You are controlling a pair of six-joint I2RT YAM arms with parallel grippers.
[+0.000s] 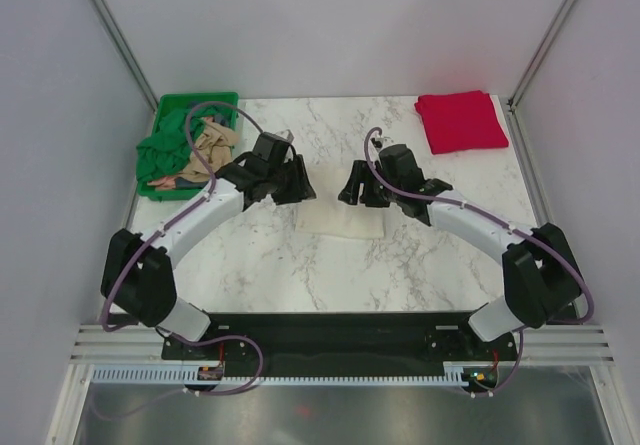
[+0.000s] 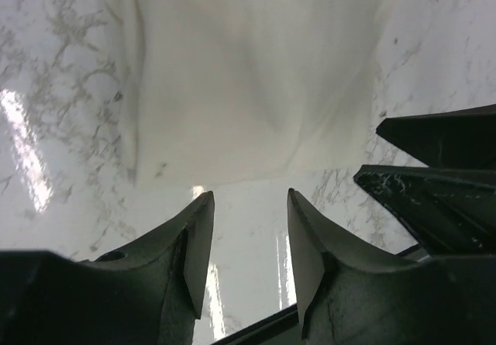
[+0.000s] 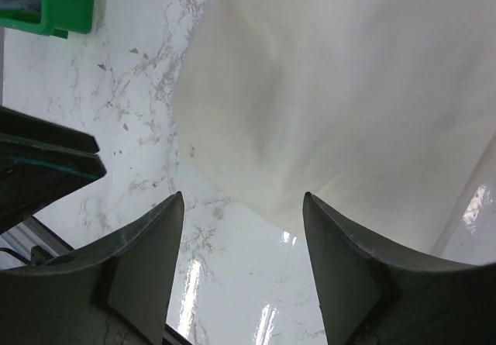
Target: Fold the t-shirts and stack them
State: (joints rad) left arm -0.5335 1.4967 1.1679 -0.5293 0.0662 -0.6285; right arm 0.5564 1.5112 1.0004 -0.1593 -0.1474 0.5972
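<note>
A cream-white t-shirt (image 1: 340,219) lies folded flat on the marble table, between my two grippers. My left gripper (image 1: 300,187) hovers at its left edge, and in the left wrist view the jaws (image 2: 249,205) stand open over bare marble just short of the shirt (image 2: 248,74). My right gripper (image 1: 352,187) hovers at its right side, open (image 3: 242,201), with nothing between the fingers and the cream cloth (image 3: 349,89) just ahead. A red t-shirt (image 1: 460,121) lies folded at the back right. A tan t-shirt (image 1: 213,140) and a dark green one (image 1: 168,147) lie crumpled in the crate.
A green plastic crate (image 1: 200,99) stands at the back left, its corner (image 3: 62,8) also showing in the right wrist view. The two grippers are close together; the right one's fingers (image 2: 442,174) show in the left wrist view. Grey walls enclose the table.
</note>
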